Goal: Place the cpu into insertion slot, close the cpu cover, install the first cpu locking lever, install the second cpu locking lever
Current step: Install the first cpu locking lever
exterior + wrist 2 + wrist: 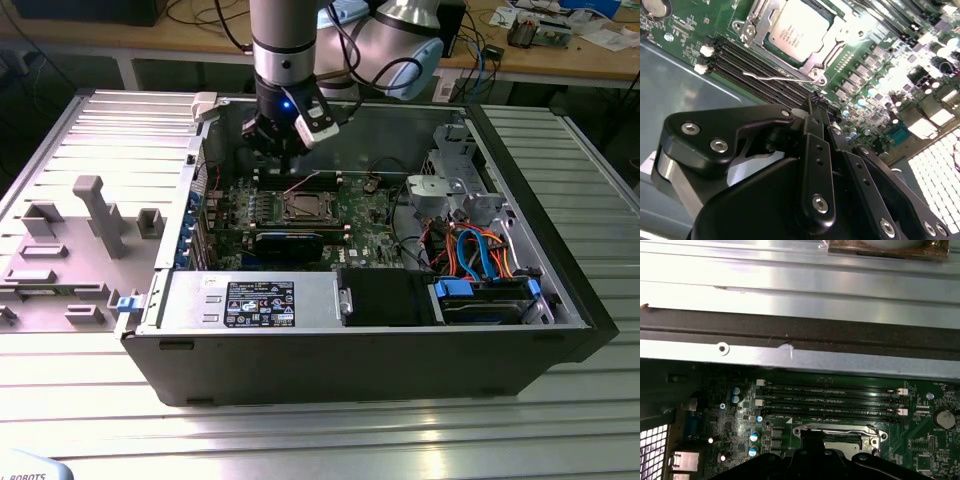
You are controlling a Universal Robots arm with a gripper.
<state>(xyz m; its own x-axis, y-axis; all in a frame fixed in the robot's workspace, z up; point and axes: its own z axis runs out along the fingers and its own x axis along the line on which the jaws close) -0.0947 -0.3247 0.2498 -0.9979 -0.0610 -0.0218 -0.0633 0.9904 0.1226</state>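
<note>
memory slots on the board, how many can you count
4, long dark memory slots lying side by side between the insertion slot and the case wall; the jaws may hide their ends in the second wrist view.

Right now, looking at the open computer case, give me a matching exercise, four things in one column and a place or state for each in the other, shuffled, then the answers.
Things:
1. cpu
2. cpu cover
3. gripper
4. thin wire lever

Places or states:
A. above the motherboard, near the case's far wall
B. lying across the memory slots beside the socket
C. seated in the insertion slot, silver top showing
D. framing the chip, lying down over it

Pairs: 1-C, 2-D, 3-A, 4-B
</note>
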